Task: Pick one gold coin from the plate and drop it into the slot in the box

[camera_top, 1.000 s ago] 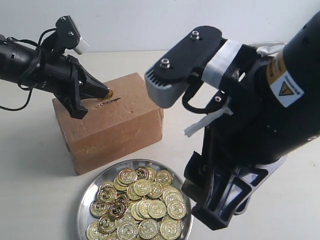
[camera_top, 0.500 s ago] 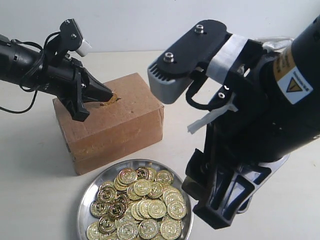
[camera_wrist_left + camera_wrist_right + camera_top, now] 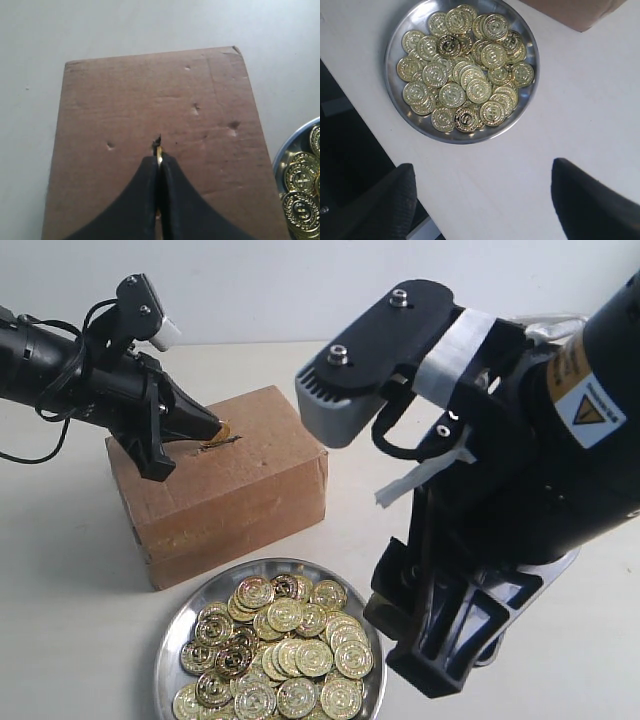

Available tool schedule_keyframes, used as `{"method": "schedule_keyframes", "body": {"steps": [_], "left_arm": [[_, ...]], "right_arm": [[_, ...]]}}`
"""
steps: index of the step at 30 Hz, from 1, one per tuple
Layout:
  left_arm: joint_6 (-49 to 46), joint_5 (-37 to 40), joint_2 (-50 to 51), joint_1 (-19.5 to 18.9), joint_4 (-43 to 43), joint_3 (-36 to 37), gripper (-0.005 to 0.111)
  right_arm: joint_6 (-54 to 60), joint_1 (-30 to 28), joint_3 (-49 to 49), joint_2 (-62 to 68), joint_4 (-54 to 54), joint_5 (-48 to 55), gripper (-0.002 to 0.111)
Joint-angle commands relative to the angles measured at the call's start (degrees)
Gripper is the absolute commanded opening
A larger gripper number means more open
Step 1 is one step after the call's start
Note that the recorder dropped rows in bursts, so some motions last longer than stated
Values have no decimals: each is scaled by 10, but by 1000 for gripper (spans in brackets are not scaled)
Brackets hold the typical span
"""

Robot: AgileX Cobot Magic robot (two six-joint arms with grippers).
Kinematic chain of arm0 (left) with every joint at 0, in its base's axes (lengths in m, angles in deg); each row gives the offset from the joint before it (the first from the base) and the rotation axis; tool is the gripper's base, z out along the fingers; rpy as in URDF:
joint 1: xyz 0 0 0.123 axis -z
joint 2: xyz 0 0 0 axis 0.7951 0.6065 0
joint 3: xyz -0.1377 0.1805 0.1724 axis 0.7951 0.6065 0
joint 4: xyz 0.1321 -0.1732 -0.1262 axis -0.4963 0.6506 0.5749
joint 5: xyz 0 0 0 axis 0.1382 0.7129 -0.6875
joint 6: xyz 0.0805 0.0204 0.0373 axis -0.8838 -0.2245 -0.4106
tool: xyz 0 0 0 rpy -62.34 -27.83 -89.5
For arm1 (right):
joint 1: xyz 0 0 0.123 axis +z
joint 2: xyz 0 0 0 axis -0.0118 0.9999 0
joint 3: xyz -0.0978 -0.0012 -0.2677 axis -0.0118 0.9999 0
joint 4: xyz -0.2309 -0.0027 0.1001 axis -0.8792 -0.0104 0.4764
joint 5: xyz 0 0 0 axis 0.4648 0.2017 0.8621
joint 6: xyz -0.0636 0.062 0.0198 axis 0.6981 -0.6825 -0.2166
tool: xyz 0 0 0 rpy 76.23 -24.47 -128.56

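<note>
Jaws on the left gripper (image 3: 159, 156) are pinched tight on a gold coin (image 3: 159, 151). Only its thin edge shows between smooth black fingers, right at the box slot (image 3: 222, 443), a ragged dark slit in the dented brown cardboard box (image 3: 240, 490). At about five o'clock from the box sits the shiny round plate (image 3: 166, 660), its near rim cut off, heaped with embossed coins (image 3: 285, 640) whose stamping I can't read. At the plate's three o'clock, the right gripper (image 3: 482, 192) hangs spread wide and empty. The yellow warning-triangle label (image 3: 580, 405) on its arm has print too small to read.

We find bare table (image 3: 70, 640) at the frame's lower left; our right arm (image 3: 520, 500) fills its right, crowding the plate (image 3: 163, 665).
</note>
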Motion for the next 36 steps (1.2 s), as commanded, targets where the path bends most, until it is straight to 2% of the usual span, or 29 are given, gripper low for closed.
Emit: {"method": "schedule_keyframes", "body": {"steps": [1,19,36], "left_arm": [[13,-1,-5,3,1,0,0],[25,7,22,3,1,0,0],[25,9,3,3,4,0,0]], "right_arm": [[0,1,3,-4,0,-5,71],[0,1,3,-4,0,-5,71],[0,1,3,-4,0,-5,71]]}}
